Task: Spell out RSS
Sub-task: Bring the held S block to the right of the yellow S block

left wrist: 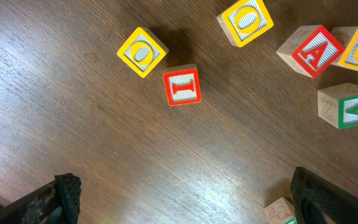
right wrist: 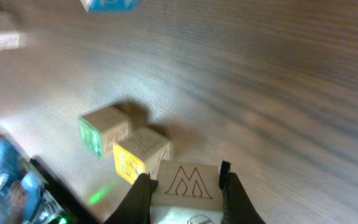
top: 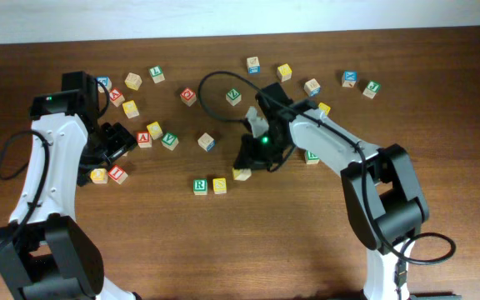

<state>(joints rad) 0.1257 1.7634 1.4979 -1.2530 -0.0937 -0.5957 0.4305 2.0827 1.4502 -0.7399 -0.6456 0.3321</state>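
The green R cube (top: 199,186) and a yellow-faced cube (top: 220,185) sit side by side on the table, front of centre. Just right of them a third wooden cube (top: 242,173) is between the fingers of my right gripper (top: 248,164). In the right wrist view my right gripper (right wrist: 187,190) is shut on this cube (right wrist: 188,180); an outlined M shows on its near face. It sits close beside the yellow cube (right wrist: 135,158), with the green cube (right wrist: 103,130) beyond. My left gripper (top: 113,143) hangs open at the far left; in its wrist view the left gripper (left wrist: 191,205) holds nothing.
Loose cubes lie scattered along the back (top: 284,72) and left (top: 155,131). Under the left wrist are a yellow O cube (left wrist: 142,51), a red I cube (left wrist: 182,85), a red A cube (left wrist: 309,50) and a green V cube (left wrist: 348,104).
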